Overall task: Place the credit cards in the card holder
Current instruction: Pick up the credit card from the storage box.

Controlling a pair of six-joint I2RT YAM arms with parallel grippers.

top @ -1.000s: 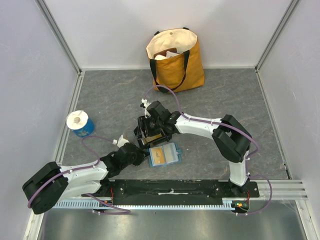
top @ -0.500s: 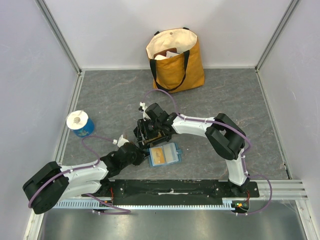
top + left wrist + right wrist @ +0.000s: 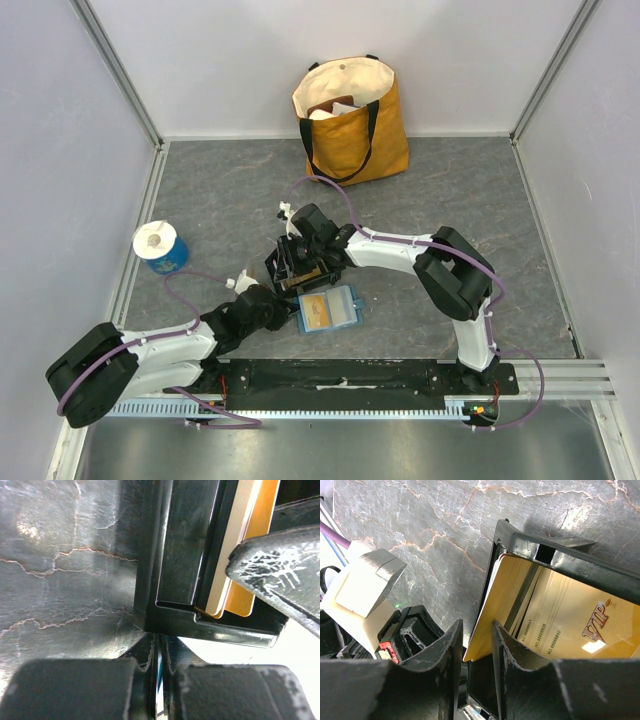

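Mostly undone: credit cards [image 3: 560, 610] in black tray [image 3: 545, 542]; right gripper [image 3: 476, 632] astride one, grip unclear; left gripper [image 3: 159, 677] clenched; card holder [image 3: 346, 306] beside tray.

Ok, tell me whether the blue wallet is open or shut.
Open: the wallet lies spread flat on the table, lining up, a tan card showing on one half.

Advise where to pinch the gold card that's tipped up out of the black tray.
Likely its raised free edge. The gold card stands tilted up out of the black tray, both faces exposed there, so jaws can straddle it from above, one per face, as the right gripper does. Lower down, the tray wall and the other cards block access.
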